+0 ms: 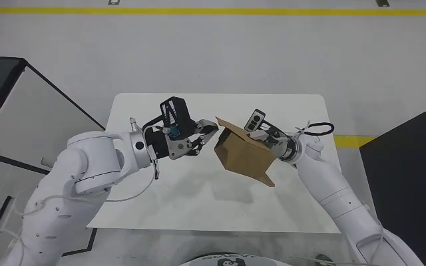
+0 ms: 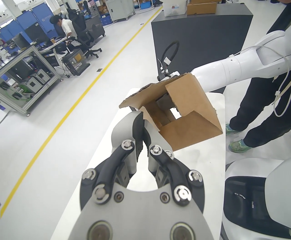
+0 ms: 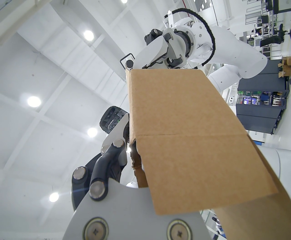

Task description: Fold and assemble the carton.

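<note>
A brown cardboard carton [image 1: 243,156] hangs tilted above the white table [image 1: 200,193], partly opened, with loose flaps. My left gripper [image 1: 210,133] is at its left edge; in the left wrist view its fingers [image 2: 136,127] are closed on nothing, by the carton's open end. My right gripper [image 1: 263,138] holds the opposite side. In the right wrist view one finger [image 3: 120,136] lies against the carton [image 3: 186,147], and the cardboard hides the other. A dark finger [image 2: 163,102] shows inside the carton. The left gripper [image 3: 136,66] meets the carton's far corner.
A black cabinet [image 1: 399,173] stands just off the table's right side, with boxes on top of it [image 2: 200,6]. A dark-framed panel [image 1: 20,100] stands to the left. Bare table surface lies in front of and behind the carton.
</note>
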You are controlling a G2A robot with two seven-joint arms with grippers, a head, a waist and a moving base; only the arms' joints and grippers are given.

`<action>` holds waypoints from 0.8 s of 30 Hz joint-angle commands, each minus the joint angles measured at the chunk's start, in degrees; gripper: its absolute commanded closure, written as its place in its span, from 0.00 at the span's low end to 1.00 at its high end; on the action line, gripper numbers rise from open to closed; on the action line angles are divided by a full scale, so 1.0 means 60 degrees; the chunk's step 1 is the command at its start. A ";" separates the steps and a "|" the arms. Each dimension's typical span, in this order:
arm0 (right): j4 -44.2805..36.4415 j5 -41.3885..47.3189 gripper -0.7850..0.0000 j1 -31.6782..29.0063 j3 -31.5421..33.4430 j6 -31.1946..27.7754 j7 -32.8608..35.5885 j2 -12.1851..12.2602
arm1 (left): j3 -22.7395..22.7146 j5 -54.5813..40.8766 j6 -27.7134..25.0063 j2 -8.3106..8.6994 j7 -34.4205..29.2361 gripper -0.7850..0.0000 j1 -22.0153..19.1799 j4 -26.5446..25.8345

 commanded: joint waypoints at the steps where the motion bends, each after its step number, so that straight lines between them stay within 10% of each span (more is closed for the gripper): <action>1: 0.0007 0.0059 1.00 -0.0017 0.0011 0.0045 0.0013 -0.0009 | -0.0028 0.0219 -0.0086 -0.0001 0.0119 1.00 -0.0006 -0.0074; 24: -0.0218 0.0340 1.00 -0.0370 0.0194 0.0585 -0.0557 -0.0029 | -0.0053 0.2814 -0.0513 -0.0035 0.1359 1.00 0.0018 -0.0801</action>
